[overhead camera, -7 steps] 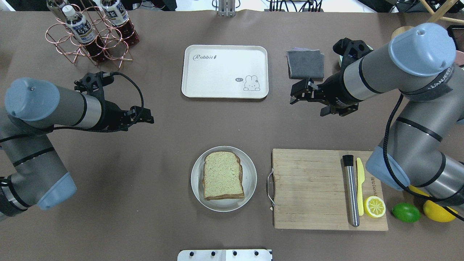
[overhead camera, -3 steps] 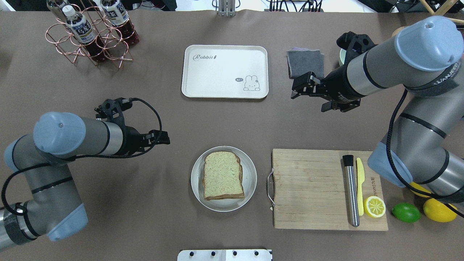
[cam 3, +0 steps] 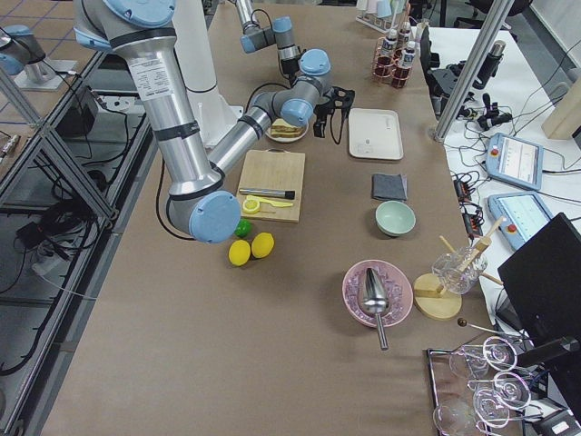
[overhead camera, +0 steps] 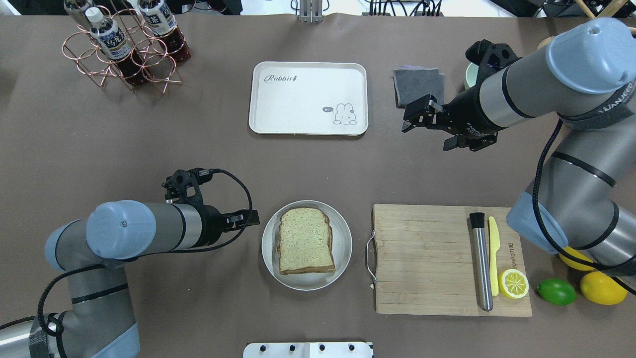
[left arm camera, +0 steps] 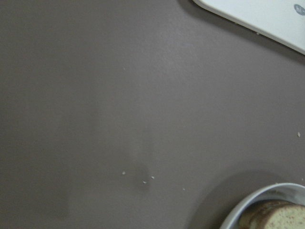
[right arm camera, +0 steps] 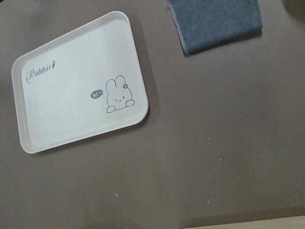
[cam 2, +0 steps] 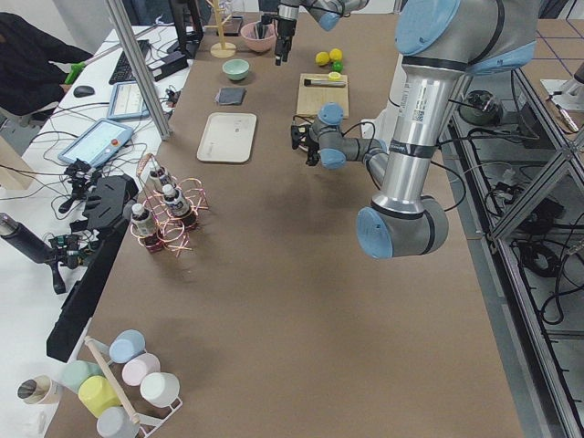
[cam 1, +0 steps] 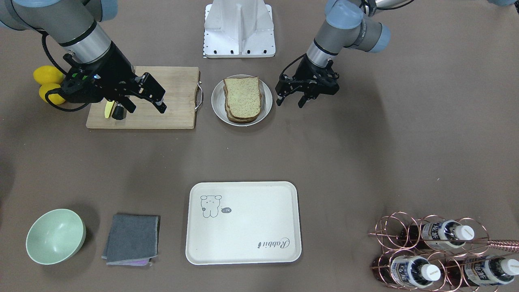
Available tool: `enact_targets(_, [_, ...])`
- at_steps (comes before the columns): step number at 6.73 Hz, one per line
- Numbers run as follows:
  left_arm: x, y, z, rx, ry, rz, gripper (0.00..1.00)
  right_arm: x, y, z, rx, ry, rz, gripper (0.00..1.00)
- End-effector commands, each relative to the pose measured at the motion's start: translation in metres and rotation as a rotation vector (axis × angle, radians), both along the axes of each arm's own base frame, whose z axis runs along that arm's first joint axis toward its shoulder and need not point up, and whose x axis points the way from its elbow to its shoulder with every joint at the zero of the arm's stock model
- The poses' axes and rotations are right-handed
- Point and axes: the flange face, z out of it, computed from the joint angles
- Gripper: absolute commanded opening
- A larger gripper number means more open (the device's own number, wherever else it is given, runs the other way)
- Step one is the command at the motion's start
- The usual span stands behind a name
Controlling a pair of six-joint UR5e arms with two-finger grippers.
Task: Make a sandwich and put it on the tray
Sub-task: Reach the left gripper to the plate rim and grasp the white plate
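Overhead exterior: sandwich [overhead camera: 305, 240], domed end toward tray [overhead camera: 308, 98]

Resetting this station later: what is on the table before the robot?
sandwich: 1, tan, on plate
plate: 1, pale, near centre
tray: 1, cream, far centre
board: 1, wooden, beside plate
rod: 1, steel, on board
knife: 1, yellow, on board
lemon half: 1, yellow, on board
lime: 1, green, beside board
lemons: 2, yellow, beside lime
cloth: 1, grey, beside tray
bowl: 1, green, beside cloth
bottles: 3, dark, racked far left
left gripper: 1, black, open, beside plate
right gripper: 1, black, open, near cloth
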Motion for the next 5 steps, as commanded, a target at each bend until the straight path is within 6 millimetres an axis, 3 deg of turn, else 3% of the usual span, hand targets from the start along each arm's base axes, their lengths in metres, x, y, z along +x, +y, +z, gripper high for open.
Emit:
enact_targets(1, [0.008,0.008,-0.004,0.008,0.004,-0.006,0.73,0.000,-0.001,0.003,-0.003,0.005,0.002,1.00])
enact_targets(2, [0.025,0.032,-0.007,0.033,0.001,-0.010,0.69,0.003,-0.001,0.001,0.000,0.000,0.006,1.00])
enact_targets(3, [0.036,0.043,-0.016,0.044,0.012,-0.004,0.60,0.006,-0.003,0.002,-0.001,0.000,0.010,1.00])
enact_targets(5, [0.042,0.053,-0.014,0.058,0.005,-0.022,0.52,0.007,-0.003,0.005,-0.006,0.005,0.012,1.00])
